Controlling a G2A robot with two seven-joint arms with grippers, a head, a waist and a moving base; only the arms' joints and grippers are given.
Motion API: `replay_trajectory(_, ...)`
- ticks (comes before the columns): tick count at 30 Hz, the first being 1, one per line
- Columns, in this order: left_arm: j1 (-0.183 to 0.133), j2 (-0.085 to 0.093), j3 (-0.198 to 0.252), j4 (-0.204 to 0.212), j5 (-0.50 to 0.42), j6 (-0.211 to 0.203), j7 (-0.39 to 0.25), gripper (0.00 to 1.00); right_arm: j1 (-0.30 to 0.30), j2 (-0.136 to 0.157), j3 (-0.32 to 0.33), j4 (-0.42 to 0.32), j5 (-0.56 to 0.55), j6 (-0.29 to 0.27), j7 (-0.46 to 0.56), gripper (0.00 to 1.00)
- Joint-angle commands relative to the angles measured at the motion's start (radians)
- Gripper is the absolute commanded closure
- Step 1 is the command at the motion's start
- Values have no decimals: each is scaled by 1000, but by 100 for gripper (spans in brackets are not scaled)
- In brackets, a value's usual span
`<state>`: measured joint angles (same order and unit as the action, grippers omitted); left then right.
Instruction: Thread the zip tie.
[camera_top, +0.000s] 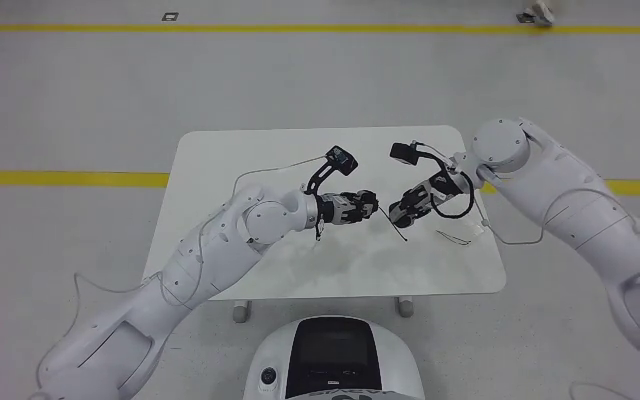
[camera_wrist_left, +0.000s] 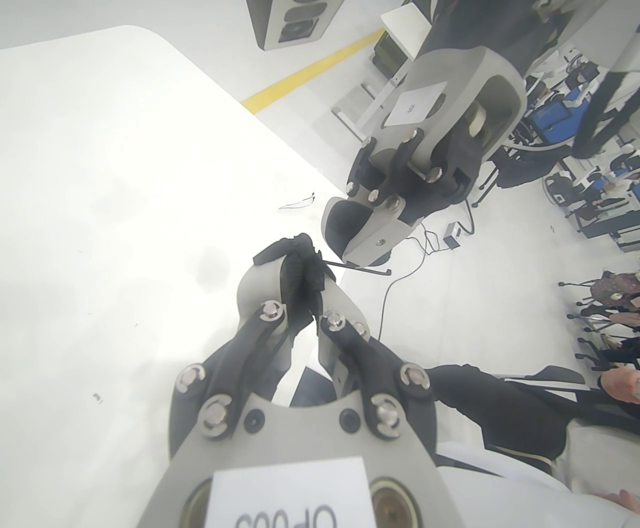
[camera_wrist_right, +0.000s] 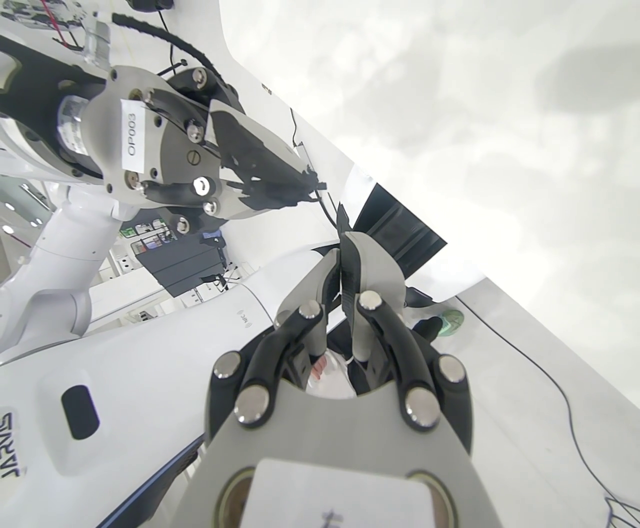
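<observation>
Your left gripper (camera_top: 368, 204) is over the white table (camera_top: 250, 170), just toward 3 o'clock from its middle. Its fingers are pressed together on one end of the black zip tie (camera_top: 392, 224). Your right gripper (camera_top: 400, 213) faces it from the 3 o'clock side, tip nearly meeting tip, and it too is clamped tight on the same zip tie a little farther along the strip. In the left wrist view, the strip (camera_wrist_left: 365, 270) sticks out from the left gripper's closed tips (camera_wrist_left: 302, 260) and runs under the right gripper (camera_wrist_left: 350, 250). In the right wrist view, the thin strip (camera_wrist_right: 330, 212) spans the short gap from the left gripper (camera_wrist_right: 307, 182) down into the right gripper's closed fingers (camera_wrist_right: 344, 250). From above, the free part of the zip tie slants away toward 5 o'clock below the two grippers. You cannot tell whether its tail is through its head. A loose tie (camera_top: 455, 238) lies flat on the table toward 4 o'clock, apart from both grippers.
</observation>
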<state>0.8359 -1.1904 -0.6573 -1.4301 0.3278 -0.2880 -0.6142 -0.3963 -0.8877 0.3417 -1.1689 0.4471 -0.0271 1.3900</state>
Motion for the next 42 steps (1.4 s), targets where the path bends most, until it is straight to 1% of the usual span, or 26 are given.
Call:
replay_trajectory(1, 0, 0, 0, 0, 0, 0, 0, 100, 0, 0, -1, 1, 0, -2, 0, 100)
replay_trajectory(20, 0, 0, 0, 0, 0, 0, 0, 100, 0, 9, 4, -17, -4, -1, 0, 100)
replay_trajectory(42, 0, 0, 0, 0, 0, 0, 0, 100, 5, -2, 0, -6, -5, -1, 0, 100)
